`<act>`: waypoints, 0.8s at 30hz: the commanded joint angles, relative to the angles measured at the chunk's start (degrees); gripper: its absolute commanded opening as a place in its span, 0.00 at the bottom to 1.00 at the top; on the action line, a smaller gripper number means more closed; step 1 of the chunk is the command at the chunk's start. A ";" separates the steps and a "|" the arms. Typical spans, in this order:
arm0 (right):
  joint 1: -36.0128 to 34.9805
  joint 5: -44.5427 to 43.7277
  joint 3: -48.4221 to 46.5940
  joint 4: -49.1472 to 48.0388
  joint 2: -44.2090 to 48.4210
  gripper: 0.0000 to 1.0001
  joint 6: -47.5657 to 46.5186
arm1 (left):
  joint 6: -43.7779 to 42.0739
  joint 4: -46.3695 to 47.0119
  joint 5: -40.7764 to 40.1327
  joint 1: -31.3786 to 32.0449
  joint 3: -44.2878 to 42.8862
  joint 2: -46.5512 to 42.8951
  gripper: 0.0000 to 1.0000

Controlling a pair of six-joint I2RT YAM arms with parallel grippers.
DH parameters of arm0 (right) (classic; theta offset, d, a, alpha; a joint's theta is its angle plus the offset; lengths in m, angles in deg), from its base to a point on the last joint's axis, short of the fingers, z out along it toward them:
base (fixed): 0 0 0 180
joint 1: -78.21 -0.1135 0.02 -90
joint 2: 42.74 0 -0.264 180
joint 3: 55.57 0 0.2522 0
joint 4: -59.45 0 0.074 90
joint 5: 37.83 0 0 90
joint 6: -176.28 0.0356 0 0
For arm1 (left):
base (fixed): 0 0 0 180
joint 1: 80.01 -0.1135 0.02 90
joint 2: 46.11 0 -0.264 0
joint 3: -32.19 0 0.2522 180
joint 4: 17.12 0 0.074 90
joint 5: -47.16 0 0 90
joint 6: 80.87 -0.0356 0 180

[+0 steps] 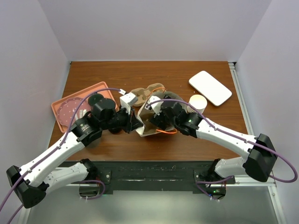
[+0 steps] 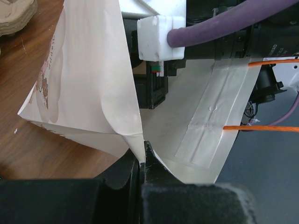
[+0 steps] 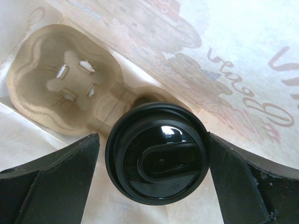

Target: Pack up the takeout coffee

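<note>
The takeout coffee (image 3: 159, 158) shows from above in the right wrist view: a round black sip lid, its cup hidden below. It stands inside the white paper bag (image 1: 145, 122), at one end of a pulp cup carrier (image 3: 60, 79) on the bag's floor. My right gripper (image 3: 154, 140) reaches into the bag with its fingers either side of the lid; the right one touches the rim and the left one stands a small gap off. My left gripper (image 2: 141, 161) is shut on the bag's edge (image 2: 93, 93). The coffee is hidden in the top view.
A pink tray (image 1: 74, 108) with a loose black lid (image 1: 96, 99) sits at the left. Another pulp carrier (image 1: 147, 92) lies behind the bag. A stack of lidless cups (image 1: 197, 102) and a white flat object (image 1: 210, 87) are at the right.
</note>
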State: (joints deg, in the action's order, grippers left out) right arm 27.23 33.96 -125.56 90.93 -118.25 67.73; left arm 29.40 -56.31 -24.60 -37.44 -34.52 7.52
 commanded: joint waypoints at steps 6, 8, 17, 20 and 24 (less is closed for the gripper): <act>0.97 -0.15 -1.08 0.57 1.32 0.97 5.27 | 2.93 -4.10 1.71 0.50 -11.02 3.50 0.19; 0.97 -0.06 -0.73 0.83 1.68 0.96 5.19 | 3.02 -5.24 1.36 0.50 -12.35 3.76 0.25; 1.06 0.64 -0.99 1.80 2.73 0.92 5.36 | 3.72 -6.83 0.74 0.50 -16.22 4.82 0.34; 0.97 1.08 -0.90 2.41 3.17 0.88 5.19 | 3.98 -7.35 -0.13 0.50 -16.66 4.56 0.35; 1.06 1.78 -0.90 3.38 3.43 0.86 4.84 | 5.13 -7.44 -1.10 0.50 -16.14 4.12 0.36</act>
State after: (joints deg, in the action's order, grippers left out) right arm 28.02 34.48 -125.56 93.66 -116.91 72.17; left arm 32.64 -64.07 -25.30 -37.44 -48.57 12.22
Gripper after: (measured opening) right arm 0.873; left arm 0.359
